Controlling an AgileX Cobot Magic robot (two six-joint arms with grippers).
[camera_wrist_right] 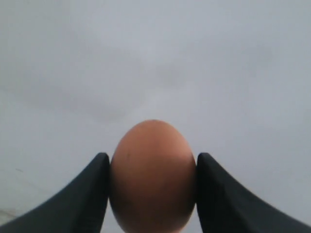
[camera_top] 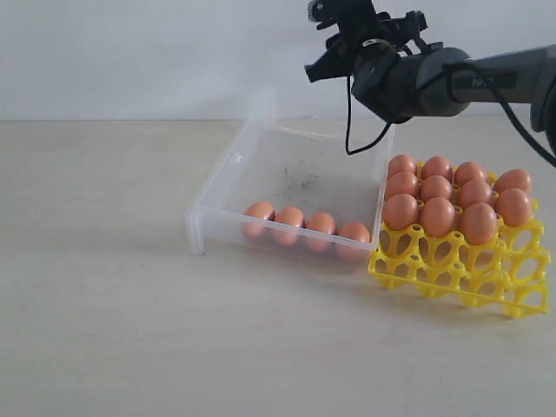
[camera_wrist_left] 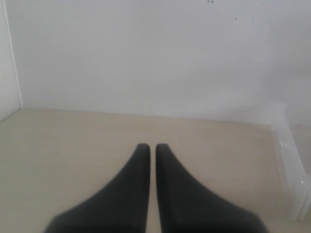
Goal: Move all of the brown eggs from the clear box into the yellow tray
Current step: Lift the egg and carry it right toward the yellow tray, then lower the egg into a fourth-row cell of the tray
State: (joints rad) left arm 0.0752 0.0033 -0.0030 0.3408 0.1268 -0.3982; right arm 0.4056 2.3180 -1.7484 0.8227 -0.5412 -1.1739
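Observation:
In the right wrist view my right gripper (camera_wrist_right: pixel 152 164) is shut on one brown egg (camera_wrist_right: pixel 153 194), a finger pressing on each side of it, with only pale wall behind. The exterior view shows that gripper (camera_top: pixel 328 54) high above the clear box's (camera_top: pixel 228 169) far right corner; the held egg is hidden there. Several brown eggs (camera_top: pixel 289 222) lie in a row against the box's front wall. The yellow tray (camera_top: pixel 452 271) stands right of the box, with several eggs (camera_top: pixel 437 215) in its back rows and its front cups bare. My left gripper (camera_wrist_left: pixel 152 146) is shut and holds nothing, over bare table.
The box touches the tray's left edge. A black cable (camera_top: pixel 350 122) hangs from the right arm over the box's far right corner. A corner of the clear box (camera_wrist_left: pixel 291 165) shows in the left wrist view. A white wall runs behind the table.

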